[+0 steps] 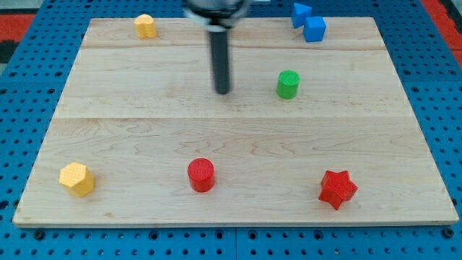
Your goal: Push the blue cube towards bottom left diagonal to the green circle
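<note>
The blue cube [315,29] sits near the view's top right on the wooden board, touching a second blue block [300,13] of unclear shape just above and left of it. The green circle [287,84] stands below and a little left of the cube. My tip [222,92] rests on the board left of the green circle, well apart from it and far from the blue cube.
A yellow block [145,26] sits at the view's top left. A yellow hexagon block [76,179] is at the bottom left, a red cylinder [201,175] at bottom centre, a red star [337,189] at bottom right. The board's edge [231,222] borders blue pegboard.
</note>
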Action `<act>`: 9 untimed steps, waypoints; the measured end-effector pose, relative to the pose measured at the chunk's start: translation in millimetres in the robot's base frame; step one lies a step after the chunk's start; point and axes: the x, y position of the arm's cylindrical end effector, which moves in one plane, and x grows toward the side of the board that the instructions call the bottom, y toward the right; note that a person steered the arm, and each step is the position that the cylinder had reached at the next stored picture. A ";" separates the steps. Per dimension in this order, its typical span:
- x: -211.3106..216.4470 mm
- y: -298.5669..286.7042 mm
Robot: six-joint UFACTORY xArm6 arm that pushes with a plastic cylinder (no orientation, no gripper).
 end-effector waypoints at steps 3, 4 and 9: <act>-36.8 66.9; -42.6 133.1; -158.0 81.1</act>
